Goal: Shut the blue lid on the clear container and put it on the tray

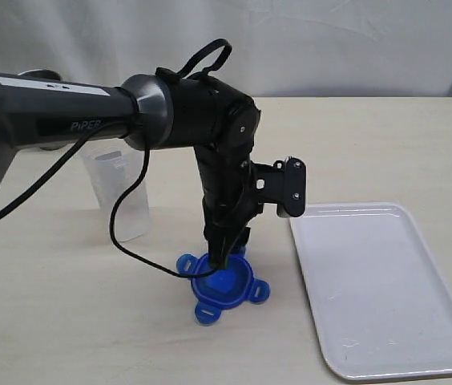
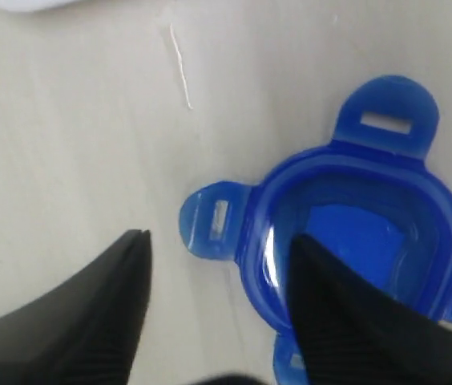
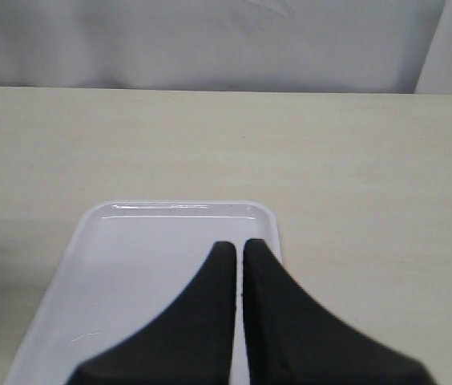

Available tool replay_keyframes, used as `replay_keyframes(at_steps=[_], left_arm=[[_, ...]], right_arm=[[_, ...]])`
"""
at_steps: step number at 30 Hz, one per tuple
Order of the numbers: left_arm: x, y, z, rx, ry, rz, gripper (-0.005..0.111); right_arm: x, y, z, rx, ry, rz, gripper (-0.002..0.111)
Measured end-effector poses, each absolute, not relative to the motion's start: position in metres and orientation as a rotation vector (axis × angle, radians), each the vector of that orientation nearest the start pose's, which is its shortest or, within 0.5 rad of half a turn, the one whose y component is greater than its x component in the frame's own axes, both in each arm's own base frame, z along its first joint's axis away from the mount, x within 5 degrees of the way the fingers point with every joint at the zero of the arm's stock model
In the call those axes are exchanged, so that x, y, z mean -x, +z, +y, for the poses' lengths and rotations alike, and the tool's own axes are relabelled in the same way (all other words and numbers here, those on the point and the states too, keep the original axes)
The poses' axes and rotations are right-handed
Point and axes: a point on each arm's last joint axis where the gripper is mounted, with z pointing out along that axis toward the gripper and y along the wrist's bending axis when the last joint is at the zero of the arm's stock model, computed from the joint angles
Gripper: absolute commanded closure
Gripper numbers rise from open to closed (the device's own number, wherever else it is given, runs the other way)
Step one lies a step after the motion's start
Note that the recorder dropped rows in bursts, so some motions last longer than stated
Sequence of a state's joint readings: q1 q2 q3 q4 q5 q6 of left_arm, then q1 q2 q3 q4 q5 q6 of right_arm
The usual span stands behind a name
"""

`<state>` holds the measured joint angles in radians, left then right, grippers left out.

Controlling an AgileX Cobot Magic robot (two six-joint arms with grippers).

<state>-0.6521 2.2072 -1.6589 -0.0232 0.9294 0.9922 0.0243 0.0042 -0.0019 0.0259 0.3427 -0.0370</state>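
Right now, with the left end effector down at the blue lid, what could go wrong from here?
1. The left end effector is open, one finger inside the hollow of the blue lid, the other outside near a tab. Closing may pinch just one wall, so the lid could tilt or slip.
2. The clear container stands close behind the left arm; swinging toward it might knock it over.

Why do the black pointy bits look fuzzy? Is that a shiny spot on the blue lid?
Left wrist view: the left gripper is too near the lens, so it blurs, and yes, a white glare streak sits on the blue lid; right wrist view: the right gripper is soft too, and the tray rim glints; exterior view: sharp.
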Motion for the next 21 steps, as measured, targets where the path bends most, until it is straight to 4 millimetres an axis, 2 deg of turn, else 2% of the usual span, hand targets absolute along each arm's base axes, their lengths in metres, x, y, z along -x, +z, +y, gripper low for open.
replay_keyframes(at_steps=[3,10,15,21], left_arm=[[-0.357,0.144,-0.275,2.394,-0.011,-2.321,0.049],[-0.361,0.112,-0.271,2.293,-0.026,-2.316,0.049],[-0.365,0.111,-0.266,2.275,-0.021,-2.336,0.049],[-0.369,0.111,-0.258,2.205,0.068,-2.389,0.049]], right_arm=[[-0.054,0.183,0.002,0.040,0.016,1.828,0.104],[-0.054,0.183,0.002,0.040,0.016,1.828,0.104],[-0.054,0.183,0.002,0.040,0.016,1.828,0.104],[-0.054,0.183,0.002,0.040,0.016,1.828,0.104]])
